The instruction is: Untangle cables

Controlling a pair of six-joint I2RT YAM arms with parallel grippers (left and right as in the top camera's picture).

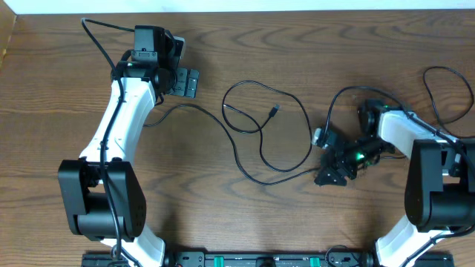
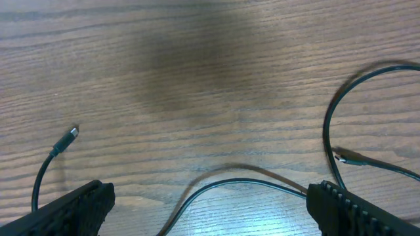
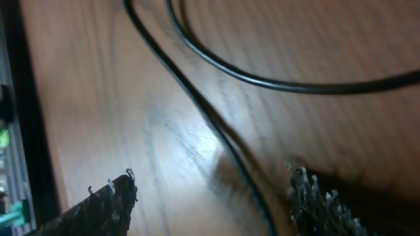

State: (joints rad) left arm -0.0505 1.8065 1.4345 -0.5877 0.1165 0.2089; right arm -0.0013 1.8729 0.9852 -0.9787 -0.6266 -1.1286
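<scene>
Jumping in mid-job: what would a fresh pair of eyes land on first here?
A thin black cable sprawls in loose loops mid-table, its plug lying free inside the big loop. The right end effector sits at the loops' right edge, open, a strand between its fingers; the left end effector hangs open, far left.

Even bright light overhead; right wrist view blurred, glare patch on table [image 3: 197, 147]; soft shadows.

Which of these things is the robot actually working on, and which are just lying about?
Job: thin black cables, loose plug, left claw, right claw.
Lying about: wooden table, thick arm cord, black rail.
</scene>
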